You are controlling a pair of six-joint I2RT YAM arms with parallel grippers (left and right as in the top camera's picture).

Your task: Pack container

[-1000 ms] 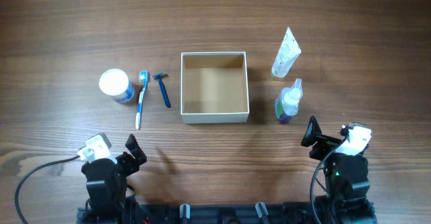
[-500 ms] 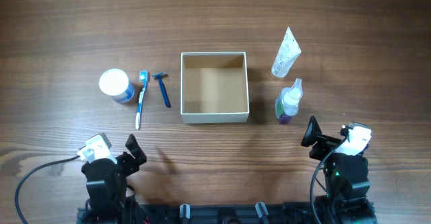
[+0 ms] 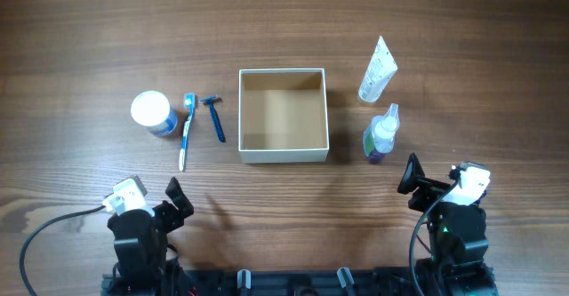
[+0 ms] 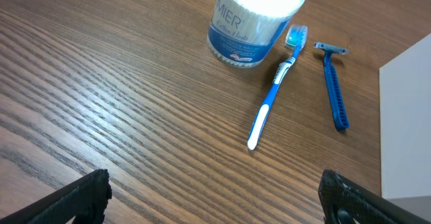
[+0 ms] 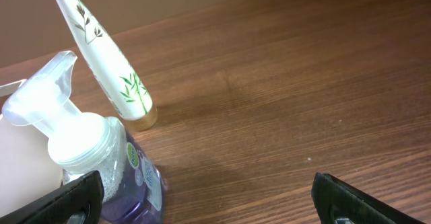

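The container [image 3: 283, 156] is a square shallow box with white walls and a tan inside, empty, at the table's middle; its corner shows in the left wrist view [image 4: 407, 123]. Left of it lie a blue razor [image 3: 214, 118] [image 4: 334, 86], a blue-and-white toothbrush [image 3: 186, 131] [image 4: 273, 96] and a round white-lidded jar [image 3: 152, 113] [image 4: 252, 19]. Right of it lie a white tube [image 3: 377, 70] [image 5: 104, 56] and a purple pump bottle [image 3: 380, 134] [image 5: 87, 157]. My left gripper [image 3: 174, 198] [image 4: 212, 197] is open and empty near the front edge. My right gripper [image 3: 412, 179] [image 5: 205, 197] is open and empty, just in front of the pump bottle.
Both arm bases sit at the table's front edge, the left [image 3: 138, 234] and the right [image 3: 458, 225]. A black cable [image 3: 44, 229] loops at the front left. Bare wood lies between the grippers and the objects.
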